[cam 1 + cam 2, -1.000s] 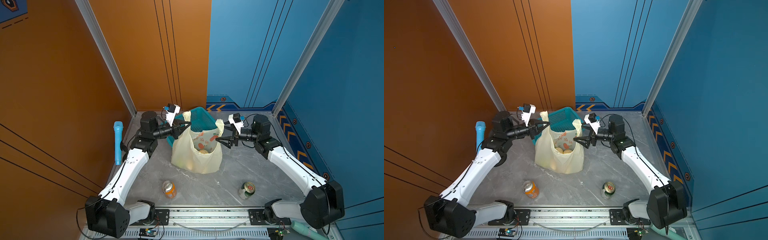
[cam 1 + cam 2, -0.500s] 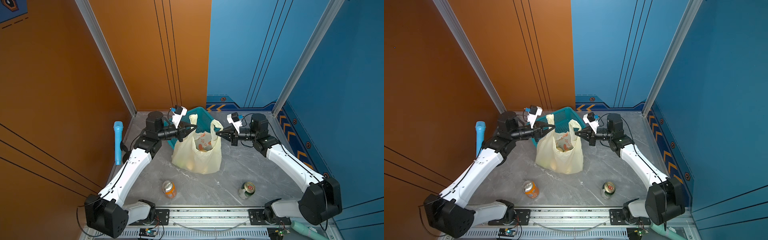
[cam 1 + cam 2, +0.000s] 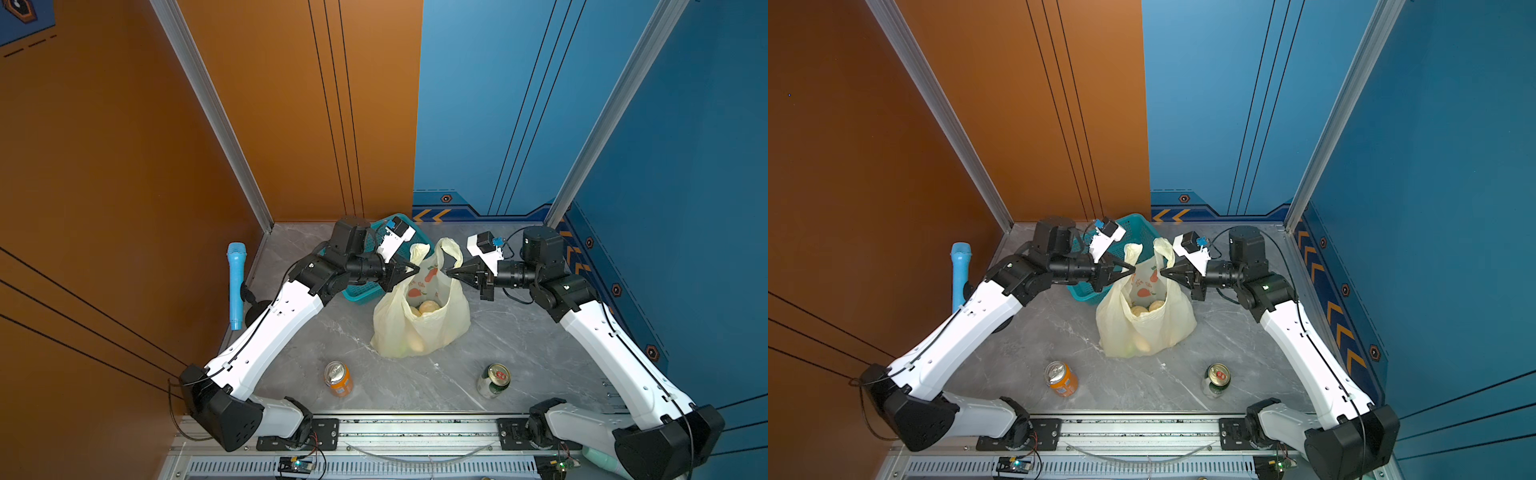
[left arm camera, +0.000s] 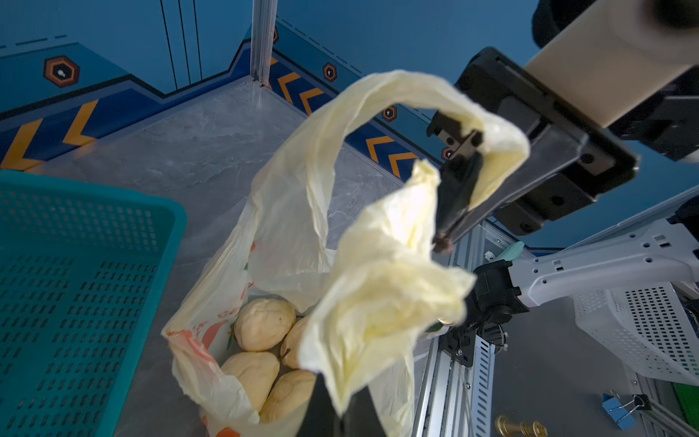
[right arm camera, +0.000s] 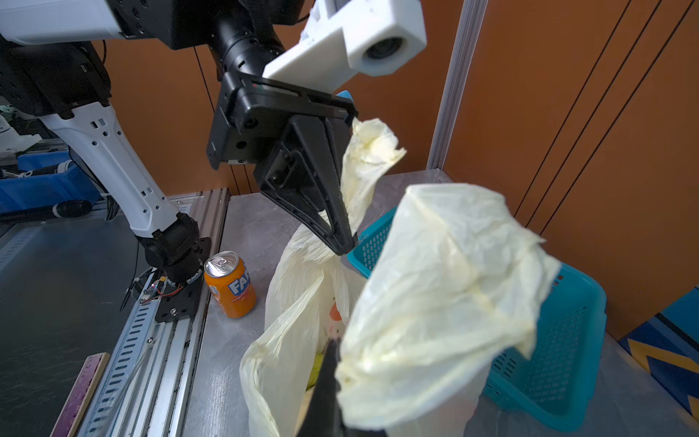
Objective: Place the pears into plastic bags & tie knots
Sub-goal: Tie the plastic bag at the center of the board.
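A thin pale-yellow plastic bag (image 3: pixel 419 332) is standing upright near the middle of a grey marbled surface (image 3: pixel 519 345), its mouth gaping open. The pears (image 4: pixel 263 323) are sitting at the bottom of it. Four cream ones are showing in the left wrist view, and something yellow-green is peeking out low in the right wrist view.

The left tool (image 3: pixel 415 272) is pinching the left handle (image 3: pixel 419 251), its jaws closed tight on the film. The right tool (image 3: pixel 449 272) is gripping the right handle (image 3: pixel 452 249) the same way. The two tools are facing each other across the bag's mouth, close but not touching.

A teal mesh basket (image 3: pixel 361 293) is sitting just behind the bag on the left arm's side. An orange can (image 3: pixel 338 378) and a green can (image 3: pixel 492 380) are standing in front, well apart from the bag.

The loading appears finished, so tying looks like the step in hand. To do it well, the tools should be holding firmly and lifting only enough to tension the film without tipping the fruit. One handle can then be crossed over the other with slack to spare. Thin plastic is likely to slip or tear under a sharp pull, so a slow, even draw seems wise.
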You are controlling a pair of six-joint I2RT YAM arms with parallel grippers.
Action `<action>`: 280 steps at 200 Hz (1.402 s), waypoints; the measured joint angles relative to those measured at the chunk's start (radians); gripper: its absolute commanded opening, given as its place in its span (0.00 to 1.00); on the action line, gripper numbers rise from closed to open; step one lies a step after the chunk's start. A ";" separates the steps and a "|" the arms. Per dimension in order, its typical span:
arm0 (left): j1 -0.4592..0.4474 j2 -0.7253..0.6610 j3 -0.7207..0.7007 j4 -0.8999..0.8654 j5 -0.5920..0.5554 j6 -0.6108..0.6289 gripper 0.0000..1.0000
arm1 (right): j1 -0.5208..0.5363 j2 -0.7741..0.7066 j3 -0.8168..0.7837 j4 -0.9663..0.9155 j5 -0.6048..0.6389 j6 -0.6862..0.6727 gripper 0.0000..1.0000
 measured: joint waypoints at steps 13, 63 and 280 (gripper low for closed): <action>0.003 0.005 0.000 -0.028 -0.016 0.006 0.00 | 0.002 -0.001 0.002 -0.038 0.018 -0.016 0.44; 0.020 0.005 0.000 -0.062 -0.043 0.028 0.00 | -0.096 -0.023 -0.072 0.034 0.051 0.101 0.81; 0.058 0.009 -0.005 -0.016 -0.048 0.023 0.00 | -0.025 0.123 -0.254 0.650 0.203 0.467 0.44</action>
